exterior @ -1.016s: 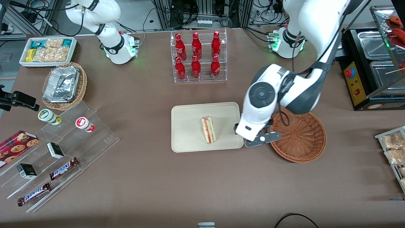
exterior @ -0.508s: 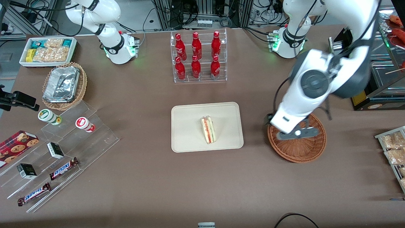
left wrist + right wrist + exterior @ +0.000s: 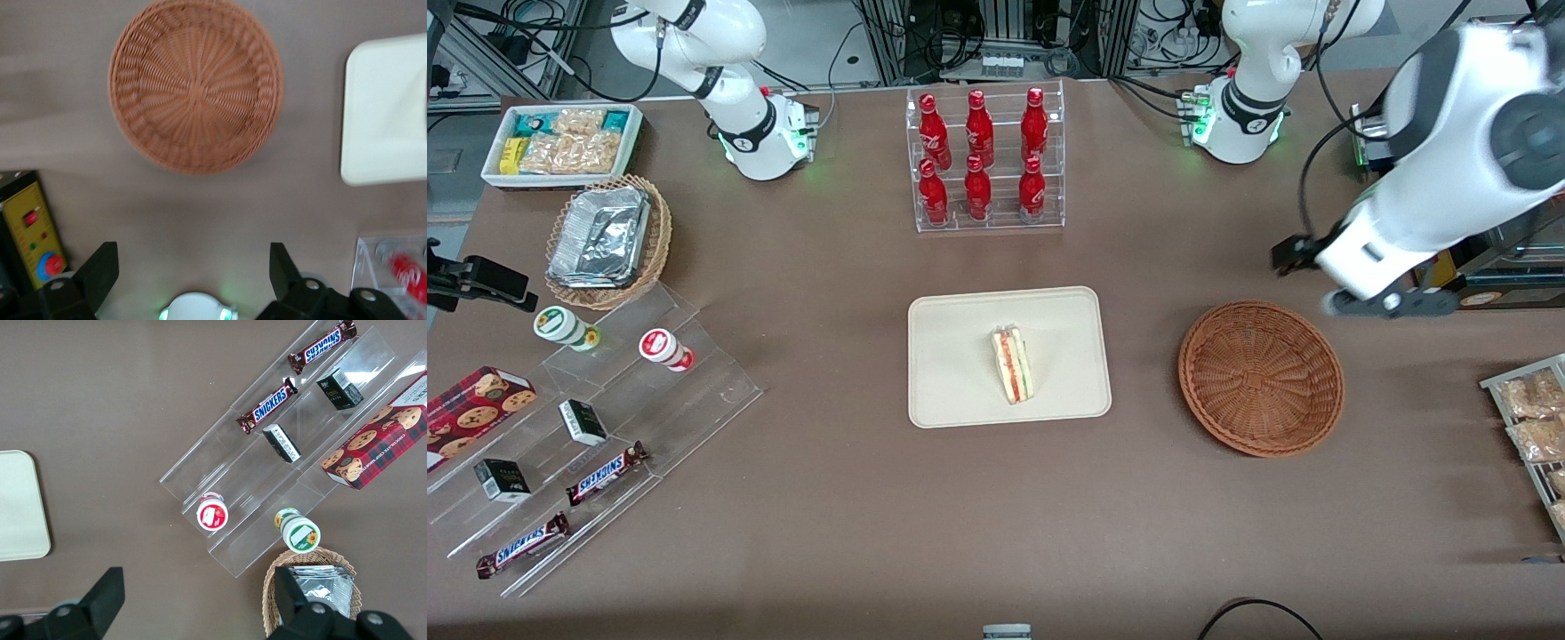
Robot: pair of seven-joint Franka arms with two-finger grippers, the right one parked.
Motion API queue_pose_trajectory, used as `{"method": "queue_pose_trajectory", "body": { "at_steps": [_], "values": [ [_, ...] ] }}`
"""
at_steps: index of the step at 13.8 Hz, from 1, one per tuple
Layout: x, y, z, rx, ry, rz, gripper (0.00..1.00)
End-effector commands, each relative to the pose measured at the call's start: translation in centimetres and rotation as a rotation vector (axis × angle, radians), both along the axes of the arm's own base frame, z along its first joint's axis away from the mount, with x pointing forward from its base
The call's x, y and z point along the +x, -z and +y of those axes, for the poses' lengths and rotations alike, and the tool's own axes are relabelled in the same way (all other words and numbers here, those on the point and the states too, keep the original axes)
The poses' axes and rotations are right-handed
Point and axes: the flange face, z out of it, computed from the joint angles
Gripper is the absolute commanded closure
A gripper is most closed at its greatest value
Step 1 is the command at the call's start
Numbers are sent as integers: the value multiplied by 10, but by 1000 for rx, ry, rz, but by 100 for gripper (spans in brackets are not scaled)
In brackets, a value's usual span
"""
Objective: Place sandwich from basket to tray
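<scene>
Cream-beige tray (image 3: 960,356) at mid-tabletop carries your sandwich (image 3: 1013,365) near its centre, the wicker basket (image 3: 1261,378) beside it holds nothing, and your gripper (image 3: 193,270), fingers spread wide, hangs near the working arm's edge.

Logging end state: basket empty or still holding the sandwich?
Empty: basket shows bare weave; sandwich lies on tray. Gripper, open, hangs above table.

sandwich (image 3: 1012,364) on tray (image 3: 960,391) | basket (image 3: 1261,379) beside tray | hand (image 3: 193,280) above table
</scene>
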Motion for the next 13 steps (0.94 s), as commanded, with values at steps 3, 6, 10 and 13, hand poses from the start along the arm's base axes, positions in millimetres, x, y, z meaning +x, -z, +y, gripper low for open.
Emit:
{"method": "queue_pose_trajectory", "body": {
  "at_steps": [3, 6, 10, 13],
  "values": [
    [-23, -53, 58, -36, 23, 13, 0],
    [-32, -70, 81, -35, -16, -25, 0],
    [-31, -71, 94, -39, -33, -34, 0],
    [-29, -73, 101, -35, -42, -67, 0]
  ]
}}
